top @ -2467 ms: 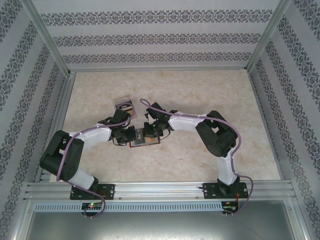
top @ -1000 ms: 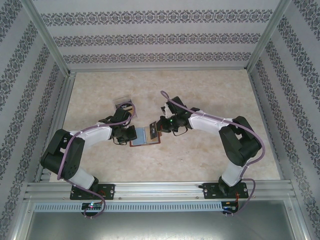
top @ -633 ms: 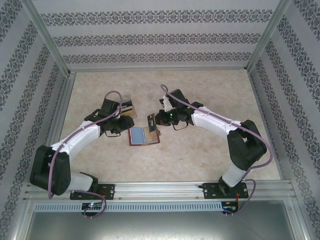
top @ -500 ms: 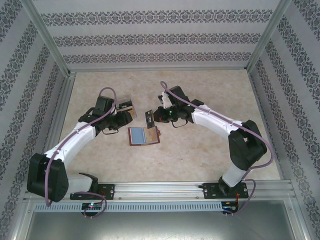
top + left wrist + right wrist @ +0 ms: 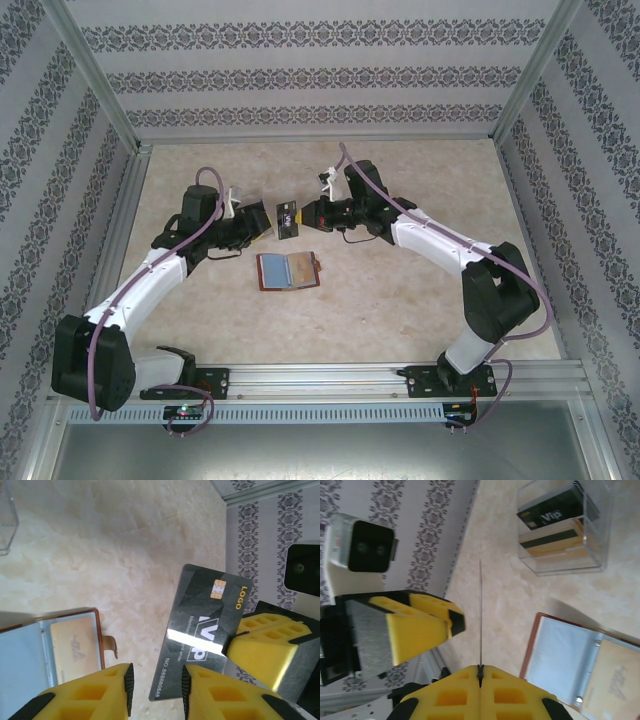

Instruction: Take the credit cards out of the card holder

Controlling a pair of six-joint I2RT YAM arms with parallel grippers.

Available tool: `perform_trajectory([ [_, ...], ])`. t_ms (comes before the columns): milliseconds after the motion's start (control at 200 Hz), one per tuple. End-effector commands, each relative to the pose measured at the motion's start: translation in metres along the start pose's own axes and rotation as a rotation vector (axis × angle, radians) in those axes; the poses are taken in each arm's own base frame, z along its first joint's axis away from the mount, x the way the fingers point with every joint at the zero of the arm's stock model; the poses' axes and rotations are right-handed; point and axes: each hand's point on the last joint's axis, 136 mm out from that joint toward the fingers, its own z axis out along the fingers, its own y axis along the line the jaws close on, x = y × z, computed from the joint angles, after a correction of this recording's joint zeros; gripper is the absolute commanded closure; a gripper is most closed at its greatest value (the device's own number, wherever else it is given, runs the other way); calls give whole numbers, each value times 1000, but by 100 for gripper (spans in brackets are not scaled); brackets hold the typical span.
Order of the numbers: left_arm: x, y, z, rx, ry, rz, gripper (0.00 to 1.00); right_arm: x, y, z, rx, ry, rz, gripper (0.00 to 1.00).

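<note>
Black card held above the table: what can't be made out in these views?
- Top external: the print on the black card is too small to read.
- Right wrist: the card is edge-on in the right gripper, so its faces are hidden.
- Left wrist: the card holder and the clear box are cut off by the left edge.

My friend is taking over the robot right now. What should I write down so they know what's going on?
The right gripper has its jaws shut on the black card, holding it up in the air.
The left gripper has its jaws open, close beside that card, not gripping it.
The card holder lies open on the table, with a tan card in its pocket.
Done: the black card is out.
Left: set it down, probably in the clear box with the other cards, then pull out the tan card.
</note>
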Motion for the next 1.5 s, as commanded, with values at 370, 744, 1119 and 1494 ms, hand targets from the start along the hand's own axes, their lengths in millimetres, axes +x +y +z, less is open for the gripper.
perform_trajectory([
  [370,-9,-26,0,170,12,-2,71,-5,25,-2,-169,9,16,100],
  [744,-10,-36,-3,211,5,16,80,0,18,4,-184,39,40,100],
  [1119,-10,-40,-11,202,-10,40,100,3,6,8,-151,45,52,74],
  [1494,-18,-5,-35,-165,-40,252,100,3,-16,-16,-24,-26,31,18],
])
